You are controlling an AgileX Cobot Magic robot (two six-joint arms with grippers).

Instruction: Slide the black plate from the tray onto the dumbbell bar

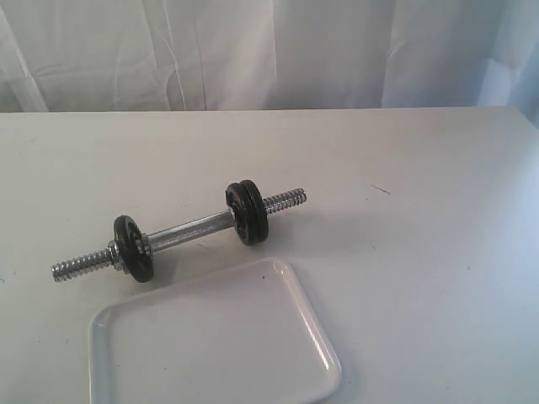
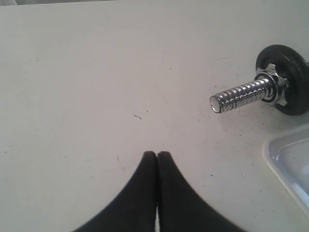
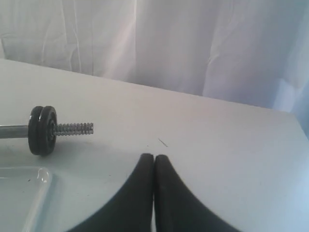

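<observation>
While left gripper [image 2: 157,154] and right gripper [image 3: 154,157] are shut, empty, the dumbbell bar [image 1: 189,229] lies between tray [image 1: 324,353] and worktop [image 1: 421,278]'s far edge. Only the exterior view shows it whole.

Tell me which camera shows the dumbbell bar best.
The exterior view: the whole dumbbell bar shows, both threaded ends and three black discs. The left wrist view catches only one threaded end with one disc; the right wrist view, the other end with two discs.

On my worktop [image 1: 421,252] the slim chrome steel dumbbell bar [image 1: 189,229] lies just behind the glossy white rectangular tray [image 1: 219,337], with a single black cast-iron disc [image 1: 133,247] toward its left end and a pair of black cast-iron discs [image 1: 248,212] toward its right.
</observation>
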